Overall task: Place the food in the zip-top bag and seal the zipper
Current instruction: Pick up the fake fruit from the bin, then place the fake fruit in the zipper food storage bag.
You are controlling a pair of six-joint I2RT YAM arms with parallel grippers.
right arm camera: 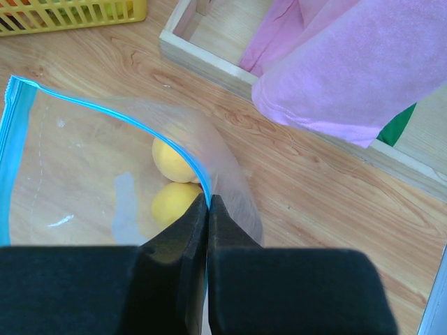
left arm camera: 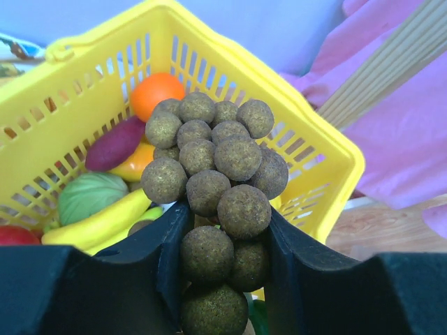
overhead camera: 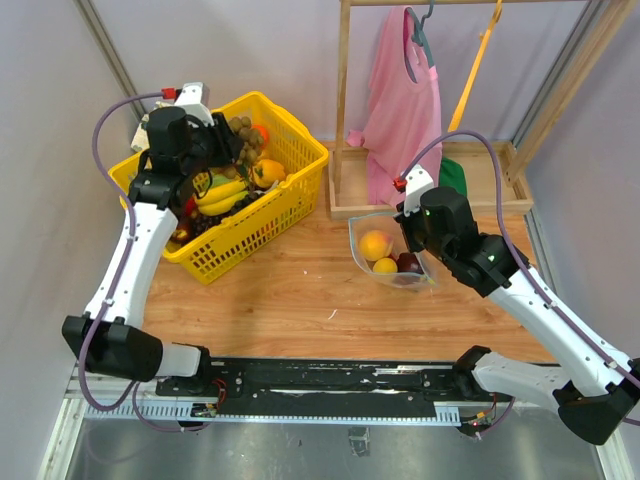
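Clamps the longan cluster (left arm camera: 216, 188) in the left gripper (left arm camera: 227, 218) over the yellow basket (overhead camera: 292, 160), upper left, and pinches the zip-top bag (right arm camera: 84, 167) in the right gripper (right arm camera: 208, 202).

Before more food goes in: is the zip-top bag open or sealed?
Open. The right gripper pinches one zipper edge, holding it up, so the bag gapes.

A yellow plastic basket (overhead camera: 245, 240) stands at the back left of the wooden desk (overhead camera: 300, 300). To its right, a pink garment (overhead camera: 405, 110) hangs from a wooden rack (overhead camera: 343, 100), with a green cloth (overhead camera: 455, 175) beside it in the rack's base tray.
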